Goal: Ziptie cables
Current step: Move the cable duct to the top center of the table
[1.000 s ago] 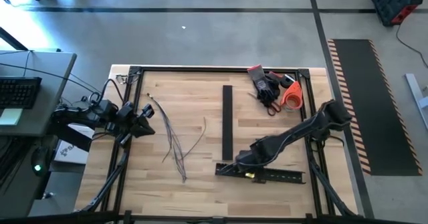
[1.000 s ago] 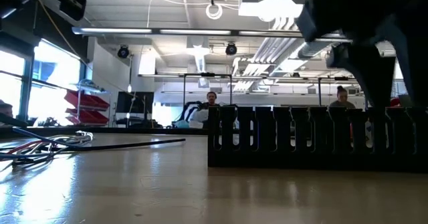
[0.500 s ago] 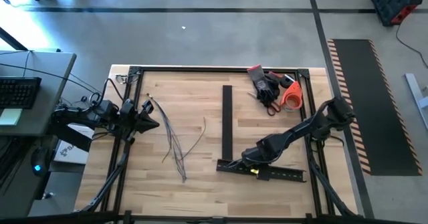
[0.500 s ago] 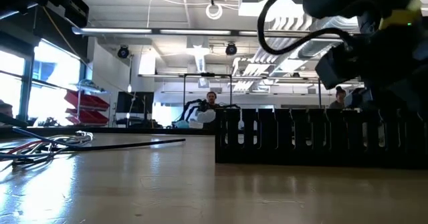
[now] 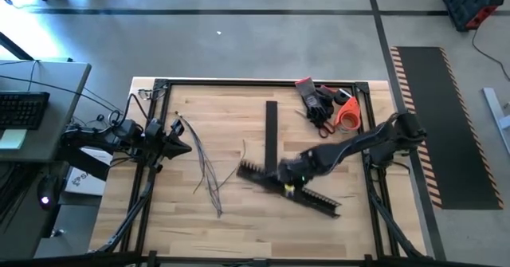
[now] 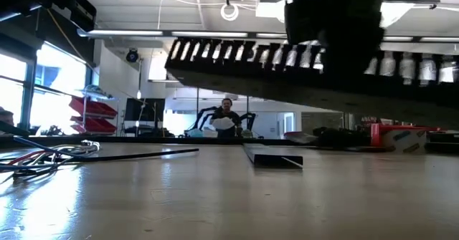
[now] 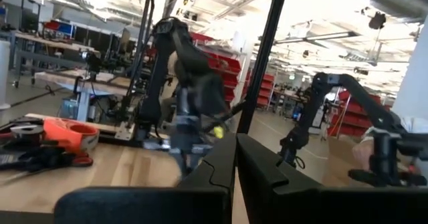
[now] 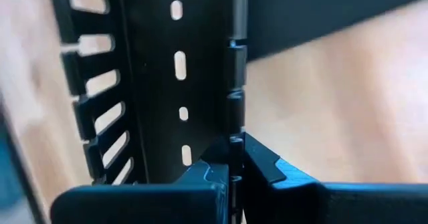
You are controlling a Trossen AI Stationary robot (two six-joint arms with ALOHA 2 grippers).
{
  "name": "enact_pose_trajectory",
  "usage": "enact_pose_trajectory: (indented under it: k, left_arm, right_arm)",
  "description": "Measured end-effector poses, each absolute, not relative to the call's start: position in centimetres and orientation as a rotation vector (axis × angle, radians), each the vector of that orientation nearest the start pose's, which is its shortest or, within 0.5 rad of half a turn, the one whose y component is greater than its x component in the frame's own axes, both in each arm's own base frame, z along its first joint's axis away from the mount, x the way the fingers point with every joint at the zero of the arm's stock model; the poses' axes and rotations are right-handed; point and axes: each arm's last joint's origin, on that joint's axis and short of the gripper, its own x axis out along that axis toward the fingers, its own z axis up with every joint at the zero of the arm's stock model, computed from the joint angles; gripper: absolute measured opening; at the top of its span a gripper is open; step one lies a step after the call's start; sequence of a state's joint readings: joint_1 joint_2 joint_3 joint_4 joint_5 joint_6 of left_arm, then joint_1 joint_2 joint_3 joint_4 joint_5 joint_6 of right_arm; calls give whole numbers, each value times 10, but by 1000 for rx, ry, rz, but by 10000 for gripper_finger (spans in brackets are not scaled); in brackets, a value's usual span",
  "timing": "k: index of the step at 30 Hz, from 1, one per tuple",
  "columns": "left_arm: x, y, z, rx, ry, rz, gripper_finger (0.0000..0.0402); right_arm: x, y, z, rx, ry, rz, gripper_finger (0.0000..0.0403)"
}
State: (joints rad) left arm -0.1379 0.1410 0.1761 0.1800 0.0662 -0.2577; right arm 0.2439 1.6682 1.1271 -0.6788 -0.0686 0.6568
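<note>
While the slotted black rail [image 5: 291, 189] is gripped by the right claw [image 5: 288, 181] with its fingers clamped on the rail's side wall, it is held tilted above the desk [image 5: 239, 219], clear of the wood in the low view. The cables [image 5: 209, 170] are seen lying loose on the desk's left half, near the left claw [image 5: 182, 139], whose fingers are pressed together on nothing.
</note>
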Motion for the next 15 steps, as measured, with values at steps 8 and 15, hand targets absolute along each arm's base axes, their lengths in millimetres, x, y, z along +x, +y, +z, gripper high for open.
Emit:
enact_pose_trajectory:
  k: [8, 15]
  left_arm:
    - [96, -15, 228, -239, -169, -227, 0]
    - [98, -16, 227, -228, -163, -225, 0]
  right_arm:
    - [291, -19, 227, 678, 1138, -581, 0]
    - [266, -87, 182, 986, 1058, -744, 0]
